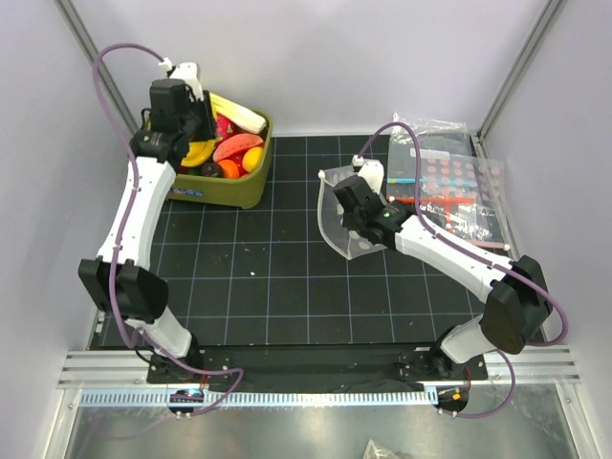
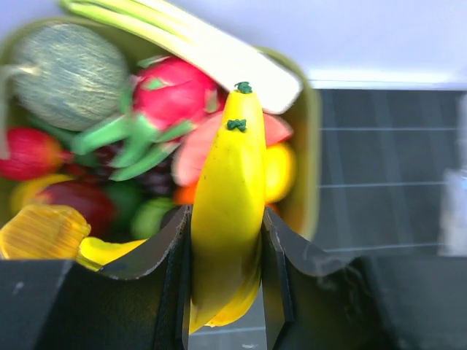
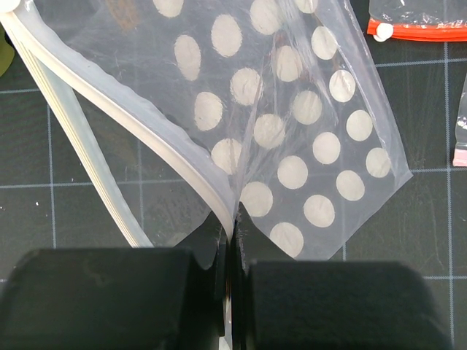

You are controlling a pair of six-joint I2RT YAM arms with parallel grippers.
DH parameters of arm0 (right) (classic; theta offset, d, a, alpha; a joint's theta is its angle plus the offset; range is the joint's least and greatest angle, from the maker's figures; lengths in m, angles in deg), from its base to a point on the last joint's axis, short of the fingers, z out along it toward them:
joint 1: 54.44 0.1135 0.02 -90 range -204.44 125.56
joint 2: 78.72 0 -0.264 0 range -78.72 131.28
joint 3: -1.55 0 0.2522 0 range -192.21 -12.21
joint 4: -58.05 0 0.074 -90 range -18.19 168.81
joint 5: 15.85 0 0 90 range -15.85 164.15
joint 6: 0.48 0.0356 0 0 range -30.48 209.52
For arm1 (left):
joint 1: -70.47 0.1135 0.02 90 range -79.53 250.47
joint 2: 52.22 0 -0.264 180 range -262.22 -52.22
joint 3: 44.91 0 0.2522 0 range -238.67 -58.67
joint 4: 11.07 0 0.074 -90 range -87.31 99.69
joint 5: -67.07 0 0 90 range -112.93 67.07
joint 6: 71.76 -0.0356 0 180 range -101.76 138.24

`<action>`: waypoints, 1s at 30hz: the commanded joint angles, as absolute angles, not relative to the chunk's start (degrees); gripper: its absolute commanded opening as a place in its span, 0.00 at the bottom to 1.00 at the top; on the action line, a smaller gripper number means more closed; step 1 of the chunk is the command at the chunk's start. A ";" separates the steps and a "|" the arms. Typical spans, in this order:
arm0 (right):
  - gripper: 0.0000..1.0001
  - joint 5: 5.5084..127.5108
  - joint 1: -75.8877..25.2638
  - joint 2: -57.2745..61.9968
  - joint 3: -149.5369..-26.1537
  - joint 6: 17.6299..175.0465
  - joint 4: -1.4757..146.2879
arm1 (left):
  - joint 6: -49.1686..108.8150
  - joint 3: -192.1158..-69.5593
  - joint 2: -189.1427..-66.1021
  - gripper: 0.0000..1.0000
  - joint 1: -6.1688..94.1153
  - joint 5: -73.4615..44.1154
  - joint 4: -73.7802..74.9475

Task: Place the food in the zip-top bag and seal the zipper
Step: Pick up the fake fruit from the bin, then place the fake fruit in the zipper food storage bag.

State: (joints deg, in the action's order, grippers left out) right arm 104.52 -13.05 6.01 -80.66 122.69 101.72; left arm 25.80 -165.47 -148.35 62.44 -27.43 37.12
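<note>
Above the mat's (image 1: 268, 277) far-left corner, my left gripper (image 2: 226, 214) pinches the banana (image 2: 230, 160); rightward, well apart, my right gripper (image 3: 233, 227) clamps the zip-top bag (image 3: 292, 131) by its mouth.

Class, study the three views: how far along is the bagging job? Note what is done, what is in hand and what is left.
Done: the right gripper pinches the bag at its mouth, holding it open. In hand: the left gripper grips a banana at the bin. Left: nothing shows inside the bag, the other food lies in the bin, and the zipper is unsealed.
</note>
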 commanded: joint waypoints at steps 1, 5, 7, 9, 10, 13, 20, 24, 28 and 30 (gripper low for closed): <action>0.01 103.77 -13.48 3.72 -80.50 123.01 99.06 | 38.06 -157.68 -142.23 0.00 62.21 -16.28 28.81; 0.01 100.96 -13.48 3.63 -80.15 123.01 98.10 | 53.54 -143.25 -135.20 0.00 61.86 -3.62 7.34; 0.01 98.85 -13.48 3.63 -79.89 123.10 97.57 | 62.74 -135.27 -132.22 0.00 61.25 0.87 -0.87; 0.01 95.88 -13.48 3.46 -79.10 122.92 96.16 | 68.92 -130.67 -130.88 0.00 60.02 3.16 -12.31; 0.01 94.82 -13.48 3.37 -78.66 122.84 95.11 | 71.39 -127.87 -130.44 0.00 59.58 3.69 -15.13; 0.01 91.91 -13.66 2.76 -77.08 123.01 92.12 | 77.82 -125.65 -129.82 0.00 56.77 5.80 -21.55; 0.01 85.06 -15.68 2.49 -75.41 124.50 89.04 | 85.73 -116.78 -125.70 0.00 50.26 4.58 -38.08; 0.01 78.91 -17.96 0.56 -73.13 126.00 86.41 | 87.59 -111.25 -124.03 0.00 46.93 3.09 -43.45; 0.01 75.12 -19.28 -2.68 -71.45 127.05 84.12 | 92.14 -108.16 -124.63 0.00 45.78 2.46 -50.82; 0.01 71.96 -19.98 -3.31 -71.01 127.23 83.50 | 92.42 -107.89 -125.68 0.00 44.99 4.92 -54.43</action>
